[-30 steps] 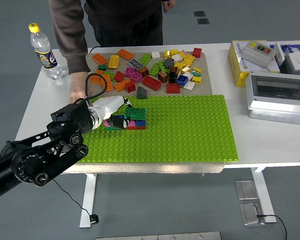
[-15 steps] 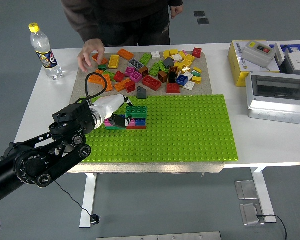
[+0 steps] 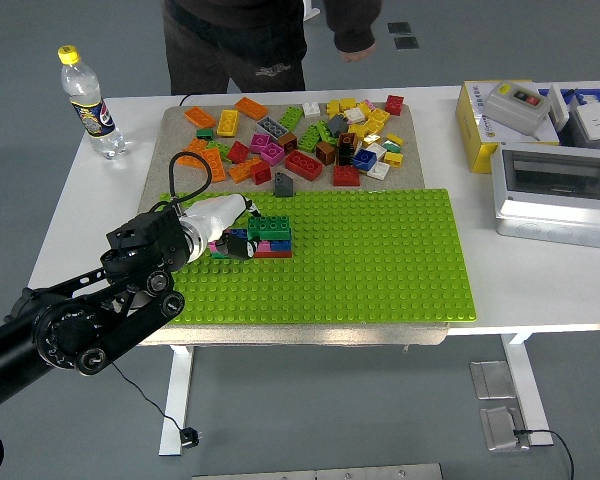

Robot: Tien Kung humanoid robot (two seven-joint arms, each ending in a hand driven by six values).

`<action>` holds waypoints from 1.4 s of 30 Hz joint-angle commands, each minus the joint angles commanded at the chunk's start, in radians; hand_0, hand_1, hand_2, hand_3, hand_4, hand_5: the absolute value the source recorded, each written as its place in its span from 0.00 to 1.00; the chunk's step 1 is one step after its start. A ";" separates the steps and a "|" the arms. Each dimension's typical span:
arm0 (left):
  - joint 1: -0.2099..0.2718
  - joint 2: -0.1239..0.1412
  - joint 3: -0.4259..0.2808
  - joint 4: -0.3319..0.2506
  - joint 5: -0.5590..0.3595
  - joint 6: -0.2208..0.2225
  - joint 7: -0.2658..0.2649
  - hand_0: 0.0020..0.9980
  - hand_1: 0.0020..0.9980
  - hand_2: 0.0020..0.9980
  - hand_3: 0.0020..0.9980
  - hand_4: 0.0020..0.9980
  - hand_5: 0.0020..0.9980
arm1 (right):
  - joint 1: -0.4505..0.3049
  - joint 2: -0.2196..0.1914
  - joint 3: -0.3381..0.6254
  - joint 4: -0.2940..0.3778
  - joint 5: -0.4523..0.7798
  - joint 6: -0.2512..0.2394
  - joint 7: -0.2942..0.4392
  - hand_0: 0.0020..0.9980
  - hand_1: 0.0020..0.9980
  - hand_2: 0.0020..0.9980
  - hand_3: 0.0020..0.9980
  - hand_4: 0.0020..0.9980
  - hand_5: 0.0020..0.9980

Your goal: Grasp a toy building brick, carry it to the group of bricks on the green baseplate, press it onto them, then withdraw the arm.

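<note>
The group of bricks stands at the far-left part of the green baseplate, a dark green brick topmost over blue, pink and red layers. The left hand lies against the stack's left side, its pale fingers reaching to the upper left corner of the stack and touching it. Whether they are closed on a brick or simply pressing on one I cannot tell from this angle, since the wrist hides most of the hand; they look spread rather than narrow.

The risk, as I judge it, is in pulling away: if a finger is hooked on the stack's edge, it could tilt or lift the topmost brick off its studs, or drag the whole group sideways. A brick pressed down unevenly might also sit crooked and pop loose.

Beyond the baseplate, loose bricks lie scattered on a tan mat. A water bottle stands at the table's far-left corner, boxes to the right. A person stands at the far side, one hand hanging above the table, touching nothing.
</note>
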 joint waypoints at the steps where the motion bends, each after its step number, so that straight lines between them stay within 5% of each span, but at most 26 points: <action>1: 0.000 -0.001 0.001 0.002 -0.001 0.000 0.000 1.00 0.97 0.97 0.54 0.51 0.20 | 0.000 0.000 0.000 0.000 0.000 0.000 0.000 0.67 0.63 0.64 0.66 0.34 0.82; 42: 0.004 -0.004 0.022 0.002 0.004 0.005 0.005 1.00 0.97 0.97 0.54 0.52 0.21 | -0.004 0.002 0.018 0.000 -0.008 0.005 0.003 0.67 0.63 0.64 0.66 0.35 0.81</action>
